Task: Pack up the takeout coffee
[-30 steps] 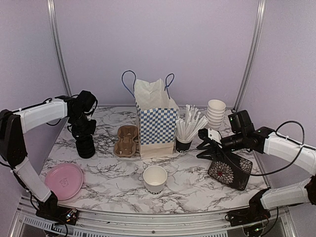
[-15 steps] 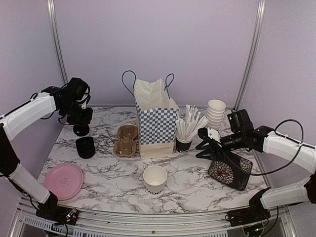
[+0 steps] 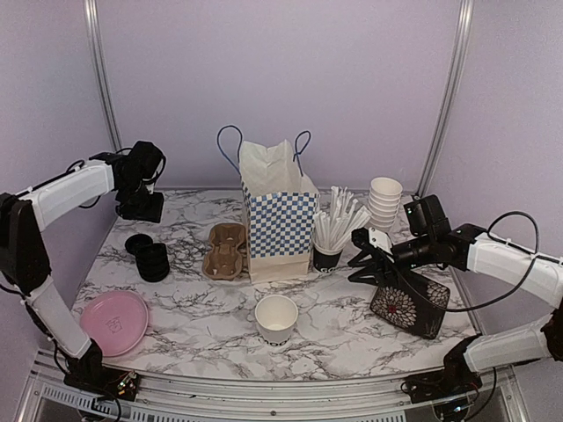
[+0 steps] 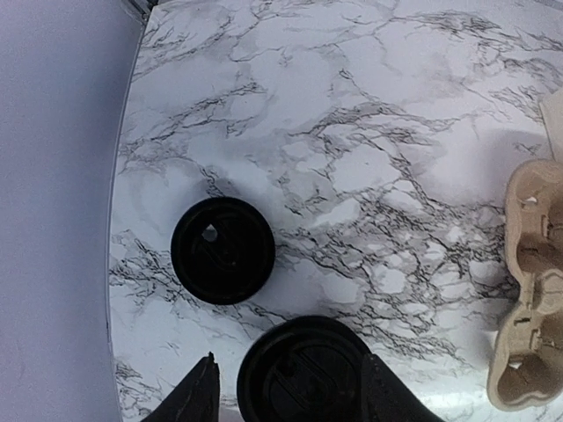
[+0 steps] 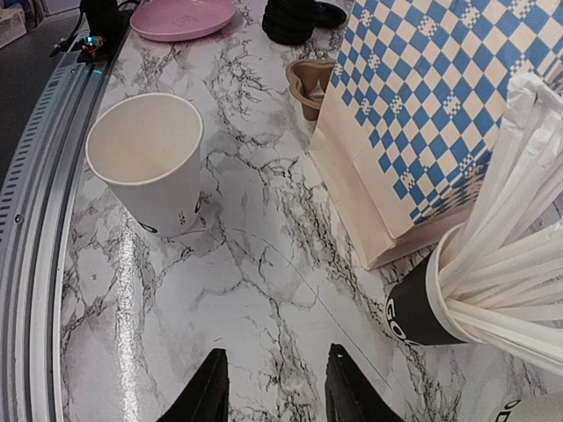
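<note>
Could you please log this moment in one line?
left gripper: open, empty | loose black lid: beside lid stack | right gripper: open, empty | paper cup: unlidded

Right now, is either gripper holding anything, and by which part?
Nothing is held. The left gripper is open, clear of the black stack; the right gripper is open and empty.

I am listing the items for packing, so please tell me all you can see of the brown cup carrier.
The cup carrier looks like brown moulded pulp, with round wells that hold no cups. It lies flat on the marble table, just left of the blue-checked paper bag; whether they touch is unclear.
</note>
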You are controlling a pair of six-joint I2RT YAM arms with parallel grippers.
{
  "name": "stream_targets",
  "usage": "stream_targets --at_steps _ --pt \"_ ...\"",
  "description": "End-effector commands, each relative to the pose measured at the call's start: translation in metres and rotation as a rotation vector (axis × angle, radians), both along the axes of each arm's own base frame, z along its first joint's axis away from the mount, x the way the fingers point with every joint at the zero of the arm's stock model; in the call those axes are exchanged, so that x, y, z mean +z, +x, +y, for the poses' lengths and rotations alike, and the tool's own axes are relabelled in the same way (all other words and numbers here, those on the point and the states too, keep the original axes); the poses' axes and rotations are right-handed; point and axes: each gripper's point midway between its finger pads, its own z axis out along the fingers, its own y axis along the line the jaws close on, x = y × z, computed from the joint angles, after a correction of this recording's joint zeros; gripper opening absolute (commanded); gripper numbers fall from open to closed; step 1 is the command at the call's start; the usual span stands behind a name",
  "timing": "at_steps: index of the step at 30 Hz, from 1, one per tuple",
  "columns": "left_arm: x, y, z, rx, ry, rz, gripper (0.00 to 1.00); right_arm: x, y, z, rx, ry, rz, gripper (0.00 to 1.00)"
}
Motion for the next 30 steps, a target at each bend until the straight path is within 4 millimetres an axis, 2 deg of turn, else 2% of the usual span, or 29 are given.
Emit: stream_targets --at_steps 1,8,12,15,20,24,28,30 --pt "0.003 0.035 0.022 0.066 0.077 -0.035 0.57 0.009 0.001 -0.001 -0.008 0.019 -0.019 0.36" --pt "-0.024 0.044 0.063 0.17 0.085 0.029 0.58 0.004 0.004 -0.004 -0.032 -0.001 -0.037 0.36" --pt "-0.042 0.037 0.094 0.27 0.068 0.069 0.57 0.002 0.007 -0.003 -0.033 -0.005 -0.03 0.36" --pt "-0.058 0.028 0.104 0.31 0.045 0.098 0.55 -0.001 0.008 -0.002 -0.027 -0.008 -0.02 0.36" --pt "-0.077 0.026 0.107 0.331 0.017 0.1 0.51 -0.003 0.008 -0.002 -0.027 -0.014 -0.019 0.36" --pt "-0.083 0.028 0.101 0.316 0.0 0.091 0.46 -0.004 0.008 -0.004 -0.032 -0.021 -0.023 0.36" --pt "-0.09 0.035 0.092 0.308 -0.059 0.09 0.45 -0.005 0.008 -0.005 -0.033 -0.027 -0.027 0.36" --pt "-0.094 0.043 0.077 0.268 -0.12 0.091 0.44 -0.005 0.007 -0.005 -0.031 -0.027 -0.028 0.36"
